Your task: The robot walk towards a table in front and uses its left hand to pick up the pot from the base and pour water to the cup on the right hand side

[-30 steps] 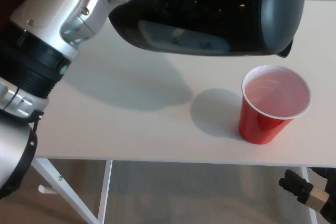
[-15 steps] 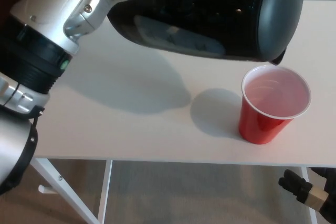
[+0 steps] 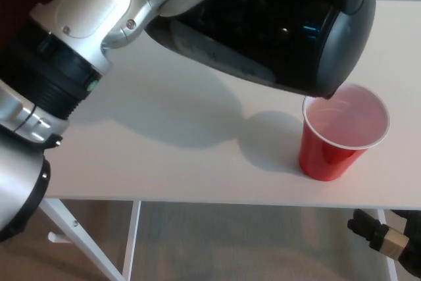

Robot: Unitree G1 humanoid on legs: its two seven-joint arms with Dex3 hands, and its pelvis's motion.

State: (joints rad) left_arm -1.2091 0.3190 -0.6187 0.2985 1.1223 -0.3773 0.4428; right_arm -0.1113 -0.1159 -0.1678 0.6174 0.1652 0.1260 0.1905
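**potbot_g1:** Update on the pour. My left arm (image 3: 72, 64) has tipped the pot (image 3: 283, 31) a fair bit more than a second ago: back then it hung close to level with the spout clear of the rim, now the spout end has dropped and swung in so it sits right over the left edge of the red cup (image 3: 339, 139). Cup is on the right side of the white table (image 3: 164, 162), near the front edge, upright, and hasn't budged.

**kettle_watcher:** Any water coming out yet? And how's your grip?

**potbot_g1:** Can't see a stream, and I can't say the cup's inside looks any different. My guess is I'm right at the start of the actual pour, a little more tilt should do it. Grip: honestly can't tell. The left hand is out of shot behind the pot, so I can't tell how the fingers sit on the handle. The pot's up in the air, so something's holding it.

**kettle_watcher:** Right hand?

**potbot_g1:** Right hand (image 3: 385, 241) is low at the near right corner, below the table edge, holding nothing that I can see; can't tell if the fingers are apart.
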